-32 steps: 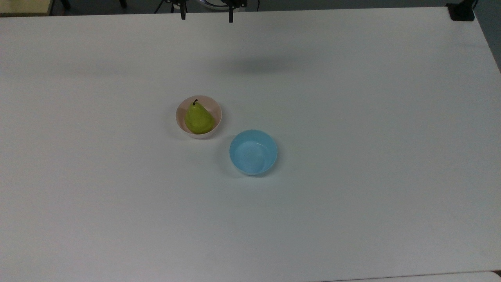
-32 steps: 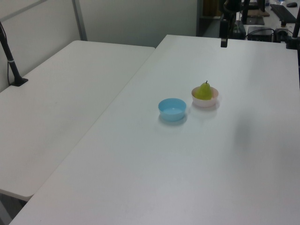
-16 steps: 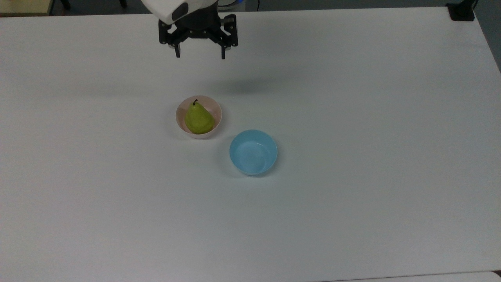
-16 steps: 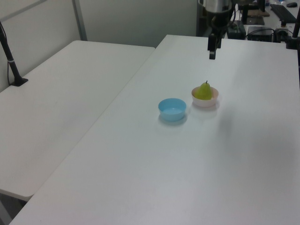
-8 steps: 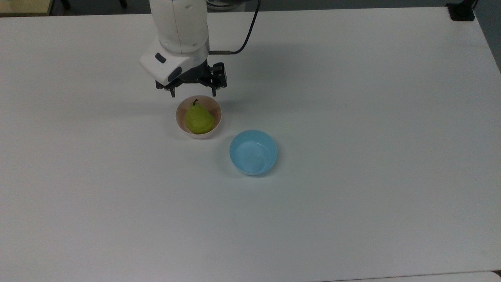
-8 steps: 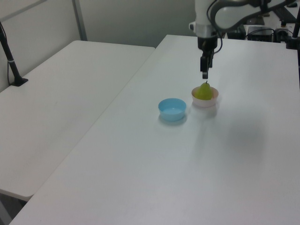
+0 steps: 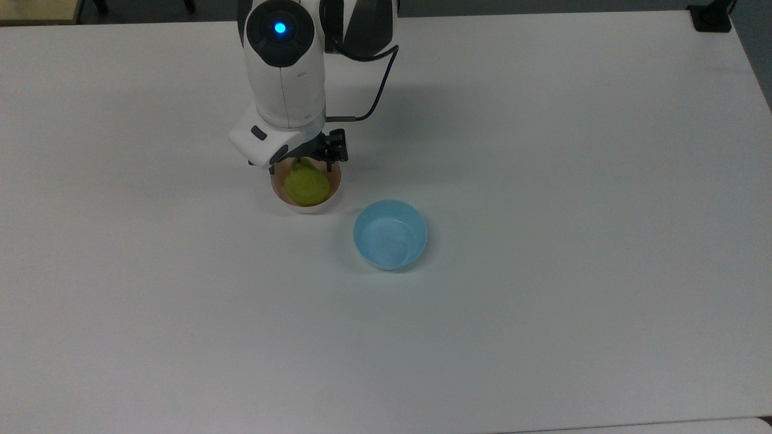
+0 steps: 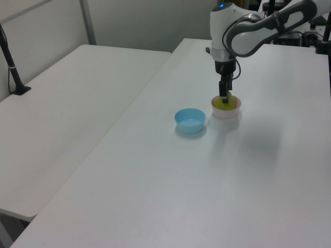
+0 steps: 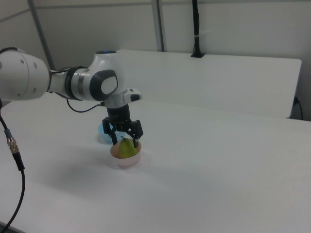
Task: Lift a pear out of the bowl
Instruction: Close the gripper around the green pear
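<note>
White arm (image 7: 282,78) with grey joints, blue light on top — black claw (image 9: 125,139), black cable.

- Two seconds back we saw only the tool's (image 9: 124,139) fingertips at the far edge of the bench (image 7: 543,301); now our arm (image 7: 281,72) reaches well out over it.
- We have lowered the tool from high above the bench to the pink bowl (image 7: 306,205), its spread fingers now straddling the pear (image 7: 307,187).
- In the top view, our arm now hides the pear's stem and the bowl's far rim.
</note>
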Robot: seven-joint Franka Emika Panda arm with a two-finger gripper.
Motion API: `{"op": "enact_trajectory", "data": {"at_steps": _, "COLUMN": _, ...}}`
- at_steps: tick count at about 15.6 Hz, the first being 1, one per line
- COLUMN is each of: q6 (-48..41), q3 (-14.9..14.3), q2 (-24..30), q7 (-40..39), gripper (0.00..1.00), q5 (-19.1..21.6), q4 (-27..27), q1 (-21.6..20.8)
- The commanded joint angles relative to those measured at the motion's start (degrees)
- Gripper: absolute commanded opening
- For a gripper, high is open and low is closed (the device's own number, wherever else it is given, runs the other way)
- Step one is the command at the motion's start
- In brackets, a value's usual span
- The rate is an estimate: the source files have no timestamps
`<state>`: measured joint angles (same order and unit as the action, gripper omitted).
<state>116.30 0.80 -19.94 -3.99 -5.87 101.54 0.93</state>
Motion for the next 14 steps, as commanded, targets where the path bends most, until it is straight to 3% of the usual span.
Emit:
{"op": "enact_trajectory", "data": {"at_steps": 1, "q6": 3.14, "q3": -0.27, "q2": -0.98, "q7": -0.84, "gripper": 0.9, "q5": -1.34, "q4": 1.2, "q1": -0.41}}
{"op": "enact_trajectory", "data": {"at_steps": 4, "q6": 4.63, "q3": -0.27, "q2": -1.94, "q7": -0.76, "gripper": 0.81, "q5": -1.43, "q4": 1.47, "q1": -0.58}}
{"op": "enact_trajectory", "data": {"at_steps": 9, "q6": 4.72, "q3": -0.27, "q2": -1.86, "q7": -0.76, "gripper": 0.43, "q5": -1.43, "q4": 1.56, "q1": -1.02}}
{"op": "enact_trajectory", "data": {"at_steps": 14, "q6": 0.7, "q3": -0.18, "q2": 1.12, "q7": -0.58, "gripper": 0.42, "q5": -1.43, "q4": 1.21, "q1": -1.2}}
